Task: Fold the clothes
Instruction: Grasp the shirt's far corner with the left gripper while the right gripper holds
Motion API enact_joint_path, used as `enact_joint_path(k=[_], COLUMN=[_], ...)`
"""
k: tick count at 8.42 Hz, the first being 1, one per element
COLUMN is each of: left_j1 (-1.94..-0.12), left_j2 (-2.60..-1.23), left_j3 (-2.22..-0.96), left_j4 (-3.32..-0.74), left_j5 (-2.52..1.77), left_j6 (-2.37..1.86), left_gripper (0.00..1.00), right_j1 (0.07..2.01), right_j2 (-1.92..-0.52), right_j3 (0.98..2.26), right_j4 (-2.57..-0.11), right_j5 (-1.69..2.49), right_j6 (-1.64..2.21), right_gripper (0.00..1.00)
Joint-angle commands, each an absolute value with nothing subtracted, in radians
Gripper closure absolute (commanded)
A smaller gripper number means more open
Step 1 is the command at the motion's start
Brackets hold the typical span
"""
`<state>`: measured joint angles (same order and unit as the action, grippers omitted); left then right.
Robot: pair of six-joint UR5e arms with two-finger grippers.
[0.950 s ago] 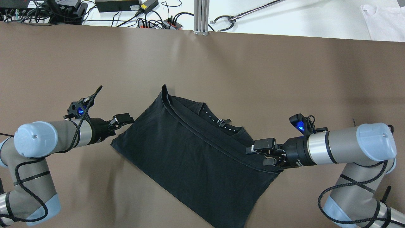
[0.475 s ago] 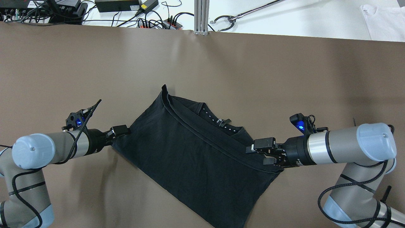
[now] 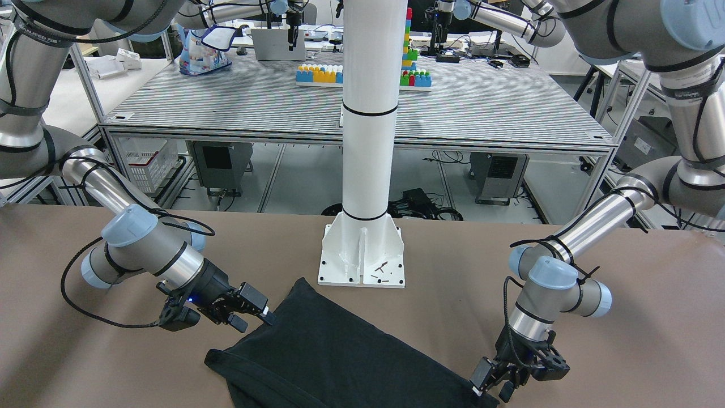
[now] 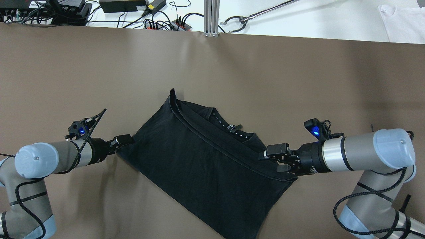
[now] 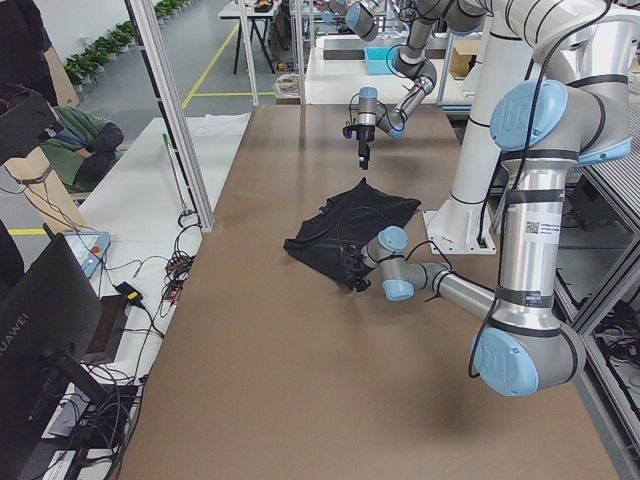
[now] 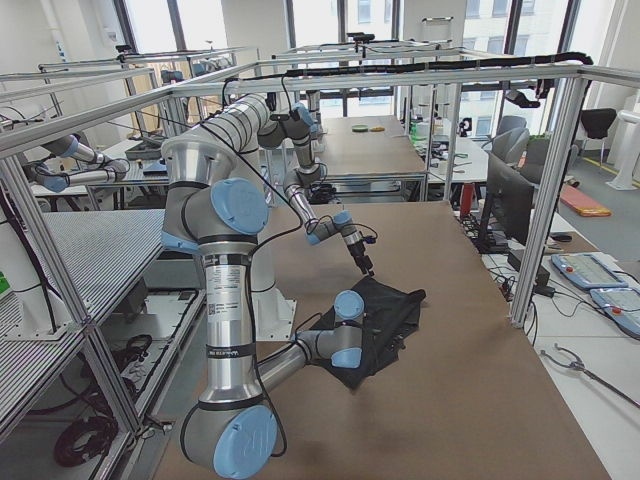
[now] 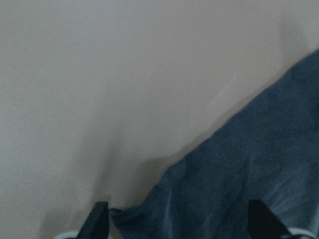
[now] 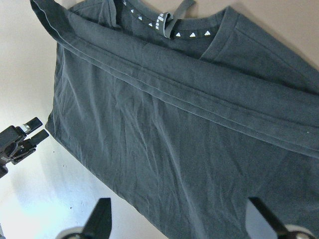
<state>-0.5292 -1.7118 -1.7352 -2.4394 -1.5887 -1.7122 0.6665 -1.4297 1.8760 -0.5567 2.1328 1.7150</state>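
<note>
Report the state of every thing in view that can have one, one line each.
black garment, folded over once, lying flat and skewed on the table
collar, exposed beyond the folded hem
left end effector, open, low at the garment's left corner, not closed on it
right end effector, open, at the garment's right edge by the hem
right wrist light, lit blue
</note>
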Motion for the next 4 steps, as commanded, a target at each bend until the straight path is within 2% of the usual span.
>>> enact_joint_path(k=[1,3,4], left_j1=[-0.523,-0.525,-0.523], left_j2=[-1.712,-1.712,-1.713], left_j3=[-1.717,-1.715,-1.715], left_j4=[-2.439,-2.441,-2.441], left_j5=[-1.588,-1.588,-1.588], left_j6=[-1.710,-1.688,-1.684], left_gripper=[0.00,0.00,0.16], right_j1=[0.667,0.667,0.667], right_j2=[-1.428,-1.430,-1.430], right_j3=[1.876,1.878,1.878], right_j4=[-0.557,-0.557,-0.557], right_j5=[2.134,2.134,2.132], right_j6=[1.715,1.715,1.715], right_gripper=[0.05,0.05,0.05])
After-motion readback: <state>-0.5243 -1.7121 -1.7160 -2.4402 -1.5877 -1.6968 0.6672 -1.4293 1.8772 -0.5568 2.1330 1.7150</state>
